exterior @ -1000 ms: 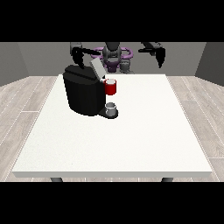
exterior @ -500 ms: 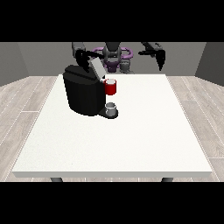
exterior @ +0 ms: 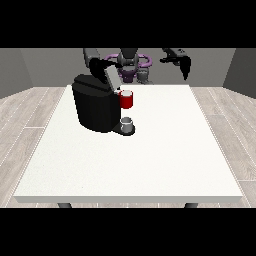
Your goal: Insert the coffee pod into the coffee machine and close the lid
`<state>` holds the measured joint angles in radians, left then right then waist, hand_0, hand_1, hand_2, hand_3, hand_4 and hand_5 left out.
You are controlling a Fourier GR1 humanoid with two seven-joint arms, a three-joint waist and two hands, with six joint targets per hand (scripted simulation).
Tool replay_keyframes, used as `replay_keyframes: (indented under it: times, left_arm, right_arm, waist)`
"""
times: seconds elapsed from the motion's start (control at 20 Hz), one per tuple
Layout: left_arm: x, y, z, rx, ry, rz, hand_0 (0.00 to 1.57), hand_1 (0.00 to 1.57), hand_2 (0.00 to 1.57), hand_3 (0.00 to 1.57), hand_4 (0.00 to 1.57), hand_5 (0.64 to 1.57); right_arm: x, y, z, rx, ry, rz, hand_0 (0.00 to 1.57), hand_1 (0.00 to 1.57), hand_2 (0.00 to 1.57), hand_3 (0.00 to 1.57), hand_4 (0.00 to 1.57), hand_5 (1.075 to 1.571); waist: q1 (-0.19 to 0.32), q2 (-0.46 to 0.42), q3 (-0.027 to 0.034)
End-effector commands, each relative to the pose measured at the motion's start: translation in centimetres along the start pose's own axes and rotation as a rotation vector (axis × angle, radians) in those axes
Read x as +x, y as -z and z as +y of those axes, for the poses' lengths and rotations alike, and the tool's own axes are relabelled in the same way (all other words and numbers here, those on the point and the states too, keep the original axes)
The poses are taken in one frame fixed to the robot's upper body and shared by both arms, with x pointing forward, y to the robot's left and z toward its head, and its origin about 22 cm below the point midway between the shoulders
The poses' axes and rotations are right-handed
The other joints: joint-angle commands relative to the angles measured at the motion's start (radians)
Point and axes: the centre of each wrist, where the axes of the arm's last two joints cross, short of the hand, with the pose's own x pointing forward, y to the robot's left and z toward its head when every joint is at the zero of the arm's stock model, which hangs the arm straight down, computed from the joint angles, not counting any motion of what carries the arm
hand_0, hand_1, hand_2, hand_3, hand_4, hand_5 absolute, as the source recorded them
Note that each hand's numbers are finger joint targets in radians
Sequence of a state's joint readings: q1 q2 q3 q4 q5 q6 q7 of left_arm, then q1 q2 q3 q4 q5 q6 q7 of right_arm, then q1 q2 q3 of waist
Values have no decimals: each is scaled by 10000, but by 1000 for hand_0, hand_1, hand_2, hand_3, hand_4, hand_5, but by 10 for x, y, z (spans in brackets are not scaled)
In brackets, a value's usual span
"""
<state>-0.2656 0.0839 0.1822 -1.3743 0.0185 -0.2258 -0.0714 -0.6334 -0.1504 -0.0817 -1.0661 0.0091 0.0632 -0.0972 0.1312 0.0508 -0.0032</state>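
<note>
Hand at view's left sat just above coffee machine, at raised lid — likely placed to close it; finger state unreadable. Hand at view's right hung well apart, fingers drooped, relaxed, empty.

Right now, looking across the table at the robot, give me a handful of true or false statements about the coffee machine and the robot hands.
1. The coffee machine is black and stands on the white table. True.
2. The machine sits near the table's front right corner in the view. False: it stands at the back left part of the table.
3. A red thing at the machine shows above a grey thing on its base. True.
4. The robot hand at the view's right rests on the machine. False: it is raised, well apart from the machine.
5. The robot hand at the view's left is over the machine's top. True.
</note>
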Motion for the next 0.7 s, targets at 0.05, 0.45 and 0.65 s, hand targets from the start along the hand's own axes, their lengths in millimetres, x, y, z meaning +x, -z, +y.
replay_keyframes:
  times: [0.05,0.45,0.65]
  left_arm:
    - [2,6,10,310,322,-199,0,0,0,0,0,1571]
    - [-11,-14,1,137,20,609,0,0,0,0,0,1571]
    - [-6,-2,-6,274,223,276,0,0,0,0,141,1571]
  right_arm:
    - [15,18,9,153,-138,43,0,0,0,0,0,1571]
    - [19,23,17,781,-713,410,0,0,0,0,214,1571]
    - [34,33,51,1260,-1061,49,0,0,0,0,215,1571]
  waist:
    - [-70,582,31]
    - [100,-200,31]
    - [42,-23,31]
